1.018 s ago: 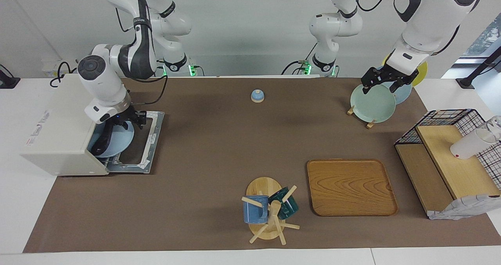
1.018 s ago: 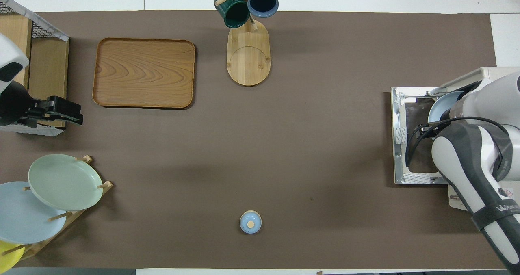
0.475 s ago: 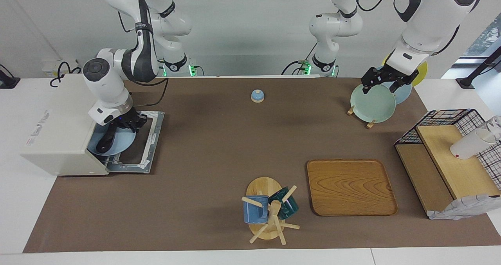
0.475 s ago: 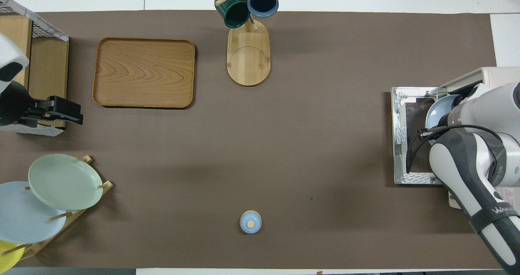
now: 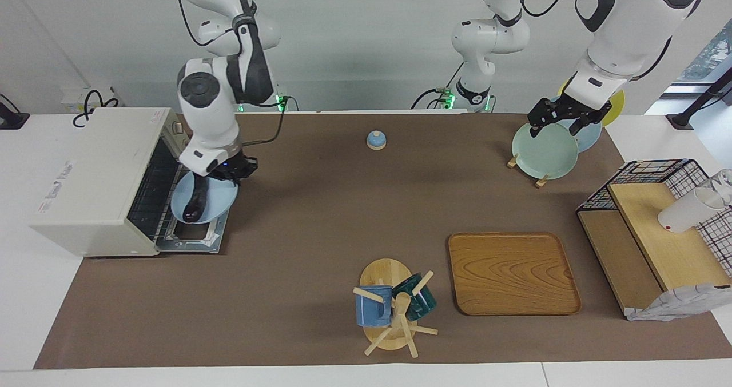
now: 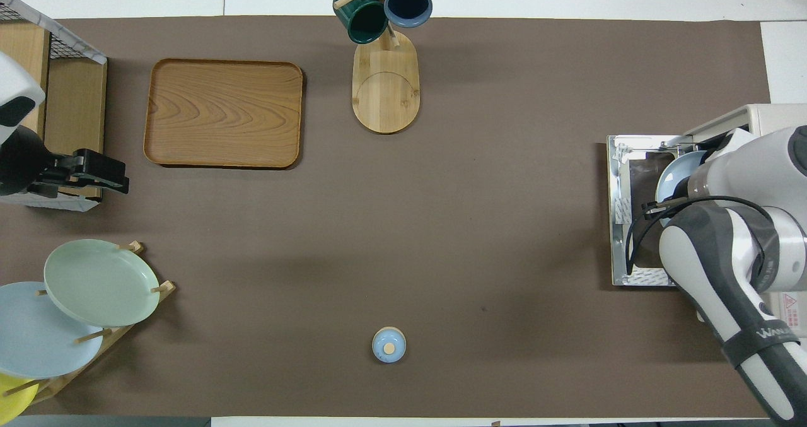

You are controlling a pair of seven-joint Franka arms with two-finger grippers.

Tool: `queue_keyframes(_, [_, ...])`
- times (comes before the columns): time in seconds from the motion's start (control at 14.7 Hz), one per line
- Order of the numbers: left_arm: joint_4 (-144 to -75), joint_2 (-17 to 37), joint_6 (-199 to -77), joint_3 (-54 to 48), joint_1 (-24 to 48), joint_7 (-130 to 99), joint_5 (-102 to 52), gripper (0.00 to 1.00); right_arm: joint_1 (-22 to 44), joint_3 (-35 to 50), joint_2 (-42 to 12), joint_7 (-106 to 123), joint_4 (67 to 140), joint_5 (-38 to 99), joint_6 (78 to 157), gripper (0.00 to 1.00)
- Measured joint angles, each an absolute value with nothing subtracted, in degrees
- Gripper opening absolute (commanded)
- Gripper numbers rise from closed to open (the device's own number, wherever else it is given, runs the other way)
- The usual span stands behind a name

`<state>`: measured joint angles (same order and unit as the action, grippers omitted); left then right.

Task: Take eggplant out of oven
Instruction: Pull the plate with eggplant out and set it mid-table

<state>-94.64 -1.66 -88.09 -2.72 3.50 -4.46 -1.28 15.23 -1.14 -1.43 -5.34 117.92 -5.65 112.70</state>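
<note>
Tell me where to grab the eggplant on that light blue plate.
Grip the eggplant across its slender middle, coming straight down from above. It lies flat on the light blue plate, which the right gripper holds by the rim over the open oven door, so only its top and long sides are free.

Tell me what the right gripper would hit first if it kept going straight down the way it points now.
Most likely the open drop-down door of the cream-white toaster oven: the right gripper points down, holding the round pale blue plate with the dark purple eggplant over it. Height is unclear.
</note>
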Motion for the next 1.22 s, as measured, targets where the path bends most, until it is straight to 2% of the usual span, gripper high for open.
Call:
queue_keyframes(0.2, [-94.64,-1.66,-88.17,-2.67,3.46,-4.47,-1.28,1.0,26.44,-0.79,-2.93,-19.4,114.15,-5.7,111.51,0.0])
queue_keyframes(0.41, [-94.64,-1.66,-88.74,-2.46,3.14,-4.47,-1.28,1.0,31.95,-0.77,-8.5,-27.36,104.12,-5.7,105.85,0.0])
queue_keyframes(0.68, [-94.64,-1.66,-89.6,-2.44,2.95,-4.47,-1.28,1.0,40.44,-0.73,-25.47,-40.99,86.01,-5.68,102.29,0.0])
queue_keyframes(0.88, [-94.64,-1.66,-90.55,-2.44,2.77,-4.47,-1.28,1.0,45.93,-0.69,-36.62,-47.7,76.92,-5.7,102.96,0.0])
queue_keyframes(1.02, [-94.64,-1.66,-91.31,-2.44,2.72,-4.46,-1.28,1.0,47.62,-0.74,-39.61,-50.08,74.45,-5.71,104.8,0.0])
queue_keyframes(1.15, [-94.64,-1.66,-91.76,-2.45,2.72,-4.46,-1.28,1.0,47.49,-0.9,-39.96,-50.21,73.58,-5.7,106.16,0.0])
queue_keyframes(1.22, [-94.64,-1.66,-91.95,-2.45,2.72,-4.46,-1.28,1.0,47.19,-1.1,-39.94,-50.21,73.37,-5.62,107.94,0.06])
